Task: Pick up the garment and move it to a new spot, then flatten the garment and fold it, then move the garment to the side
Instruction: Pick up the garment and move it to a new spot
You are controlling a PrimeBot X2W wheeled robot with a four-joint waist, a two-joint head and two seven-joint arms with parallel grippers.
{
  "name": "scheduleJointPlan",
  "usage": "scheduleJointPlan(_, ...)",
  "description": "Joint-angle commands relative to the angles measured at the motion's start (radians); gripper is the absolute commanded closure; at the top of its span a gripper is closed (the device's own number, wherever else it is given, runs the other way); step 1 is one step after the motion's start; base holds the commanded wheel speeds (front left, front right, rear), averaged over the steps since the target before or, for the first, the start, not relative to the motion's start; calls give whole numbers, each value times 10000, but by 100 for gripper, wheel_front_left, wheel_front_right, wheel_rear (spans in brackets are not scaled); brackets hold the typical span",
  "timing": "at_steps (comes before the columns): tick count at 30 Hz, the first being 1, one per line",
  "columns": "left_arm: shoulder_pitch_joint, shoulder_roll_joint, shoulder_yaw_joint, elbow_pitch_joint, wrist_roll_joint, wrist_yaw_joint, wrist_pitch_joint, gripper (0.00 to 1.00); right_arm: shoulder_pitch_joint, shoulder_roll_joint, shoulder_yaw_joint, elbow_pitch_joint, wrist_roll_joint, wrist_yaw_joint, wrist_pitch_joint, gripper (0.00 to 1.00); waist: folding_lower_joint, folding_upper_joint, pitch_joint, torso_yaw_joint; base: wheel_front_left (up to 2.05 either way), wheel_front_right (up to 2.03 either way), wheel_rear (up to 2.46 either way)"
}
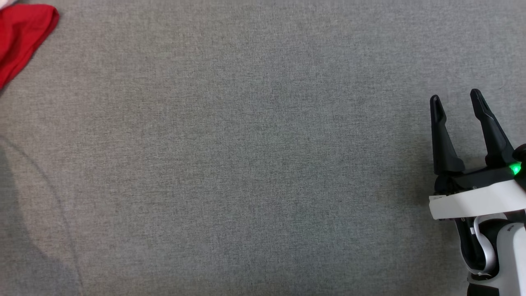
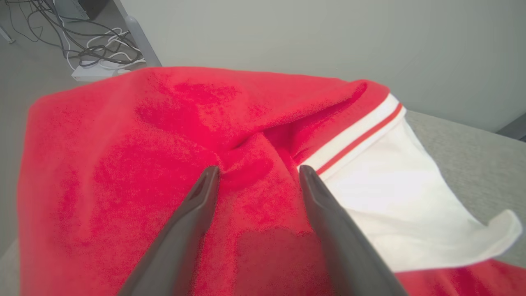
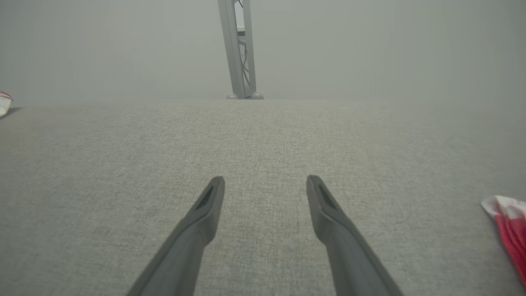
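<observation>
The garment (image 1: 22,37) is red cloth bunched at the far left corner of the grey fabric surface (image 1: 263,164) in the head view. Seen from the left wrist, the garment (image 2: 123,164) is rumpled red with a white panel (image 2: 390,193) edged by a red stripe. My left gripper (image 2: 259,169) is open just over it, its fingers straddling a crease in the red cloth, with nothing clamped. My right gripper (image 1: 455,97) is open at the right side of the surface, far from the garment. In its own wrist view, the right gripper (image 3: 266,180) has only grey fabric between its fingers.
A red and white piece of cloth (image 3: 509,222) lies at the right edge of the right wrist view, and a small white and red scrap (image 3: 4,102) at its left edge. A grey metal leg (image 3: 240,49) stands beyond the surface. Cables (image 2: 94,45) lie on the floor.
</observation>
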State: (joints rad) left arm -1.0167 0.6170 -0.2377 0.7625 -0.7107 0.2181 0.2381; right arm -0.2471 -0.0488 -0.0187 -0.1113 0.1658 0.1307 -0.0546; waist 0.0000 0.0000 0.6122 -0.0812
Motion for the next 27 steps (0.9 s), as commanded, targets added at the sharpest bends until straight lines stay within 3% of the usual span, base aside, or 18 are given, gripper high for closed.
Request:
scheduleJointPlan(1,-213,144,-12,101,104,92,-56,0,-154,-38,7,-59,-120,1,-30,0,0,0,174,-17,0,0,0)
scheduleJointPlan(6,-165,89,10,287,35,118,-157,0,-218,-38,67,-53,-122,-1,-32,0,0,0,206,14,0,0,0)
scheduleJointPlan(7,-145,67,-6,337,39,78,-274,46,-251,-38,79,-11,-133,1,-53,0,0,0,197,31,0,0,0)
scheduleJointPlan(8,-145,67,-6,337,39,78,-274,46,-251,-38,79,-11,-133,1,-53,0,0,0,197,31,0,0,0)
scheduleJointPlan(10,-91,127,-48,372,165,30,-560,87,-240,-38,116,18,-137,1,-77,0,0,0,168,31,0,0,0)
scheduleJointPlan(11,-66,151,-76,413,218,27,-703,100,-267,-38,132,48,-119,1,-97,0,0,0,142,27,0,0,0)
scheduleJointPlan(21,30,402,-426,631,580,-242,-1276,100,-280,-38,185,456,115,1,-346,0,0,0,-345,-117,0,0,0)
scheduleJointPlan(27,-394,659,-812,242,928,-974,-1765,100,-243,-38,210,789,278,-1,-569,0,0,0,-943,-173,0,0,0)
